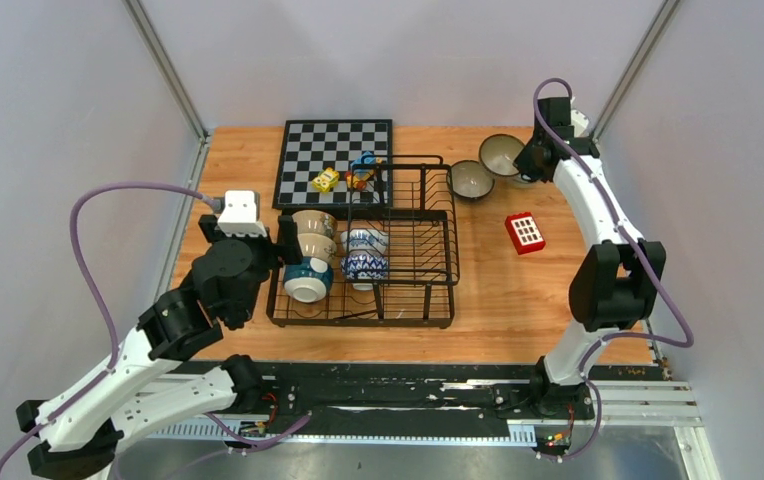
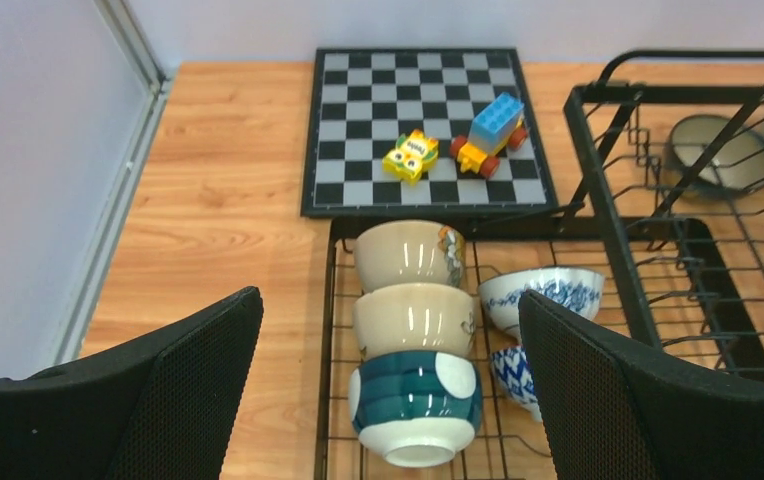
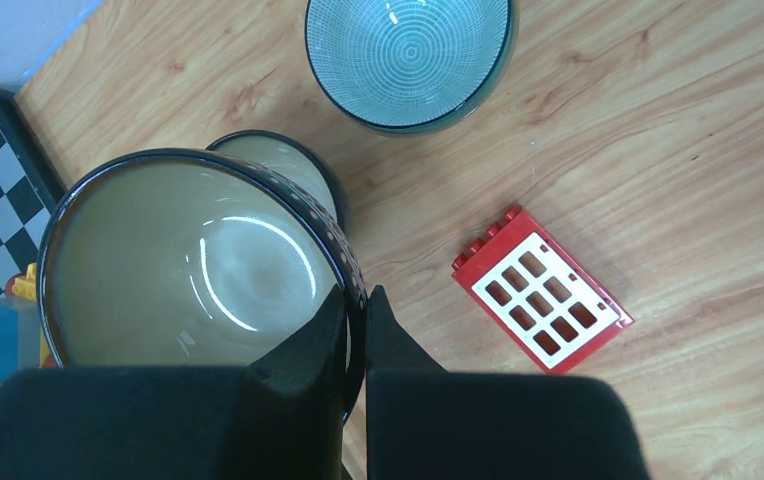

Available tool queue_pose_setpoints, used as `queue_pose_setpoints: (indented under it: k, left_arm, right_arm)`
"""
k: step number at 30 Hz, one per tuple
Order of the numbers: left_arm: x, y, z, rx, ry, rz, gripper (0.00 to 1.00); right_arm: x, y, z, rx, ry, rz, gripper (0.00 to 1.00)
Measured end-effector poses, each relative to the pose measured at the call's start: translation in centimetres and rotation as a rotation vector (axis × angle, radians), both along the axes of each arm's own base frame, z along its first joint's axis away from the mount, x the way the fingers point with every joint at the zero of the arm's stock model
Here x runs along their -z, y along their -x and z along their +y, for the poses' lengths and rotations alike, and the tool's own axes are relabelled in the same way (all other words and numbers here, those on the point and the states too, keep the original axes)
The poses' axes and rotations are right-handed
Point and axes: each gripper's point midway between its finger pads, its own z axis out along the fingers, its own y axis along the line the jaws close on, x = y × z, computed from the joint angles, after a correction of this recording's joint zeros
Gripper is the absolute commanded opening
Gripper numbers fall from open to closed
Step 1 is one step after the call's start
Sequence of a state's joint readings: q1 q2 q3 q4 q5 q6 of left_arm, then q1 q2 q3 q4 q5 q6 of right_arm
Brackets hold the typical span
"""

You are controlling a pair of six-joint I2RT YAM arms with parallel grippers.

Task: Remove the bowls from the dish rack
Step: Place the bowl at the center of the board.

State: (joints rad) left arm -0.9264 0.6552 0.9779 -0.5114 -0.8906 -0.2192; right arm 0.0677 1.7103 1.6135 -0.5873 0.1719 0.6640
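Holding a dark speckled ceramic bowl (image 3: pixel 198 270) near the wooden table's (image 1: pixel 518 300) far right corner.
Clamped on its thin rim with the right gripper (image 3: pixel 358 305): stiff, glossy, likely slippery and chip-prone. Hovering with the left gripper (image 2: pixel 388 300) spread wide by beige and teal bowls (image 2: pixel 413 320) at the black wire dish rack's (image 2: pixel 598 190) left edge.

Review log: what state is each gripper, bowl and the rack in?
left gripper: open.
right gripper: shut on dark speckled bowl.
dark speckled bowl: held by its rim.
second dark bowl: on table, partly hidden.
mint bowl: upright on table.
beige bowls: racked, on their sides.
teal bowl: racked, on its side.
patterned bowls: racked.
dish rack: holds five bowls.
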Motion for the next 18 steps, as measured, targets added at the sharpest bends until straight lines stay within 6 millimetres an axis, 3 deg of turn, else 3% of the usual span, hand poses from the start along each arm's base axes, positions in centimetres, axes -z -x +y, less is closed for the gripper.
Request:
queue_pose_setpoints:
  k: [6, 10, 18]
  left_arm:
    - [3.9, -0.3, 0.3, -0.017, -0.014, 0.084, 1.00]
    - [4.7, -0.4, 0.2, -0.015, -0.003, 0.104, 1.00]
    - [6.2, -0.2, -0.3, 0.009, 0.010, 0.133, 1.00]
  right_arm:
    - [0.5, -1.0, 0.4, 0.004, -0.027, 0.002, 0.00]
    - [0.9, -2.0, 1.0, 0.002, -0.058, -0.004, 0.00]
    - [4.9, -3.0, 2.0, -0.006, -0.095, 0.074, 0.00]
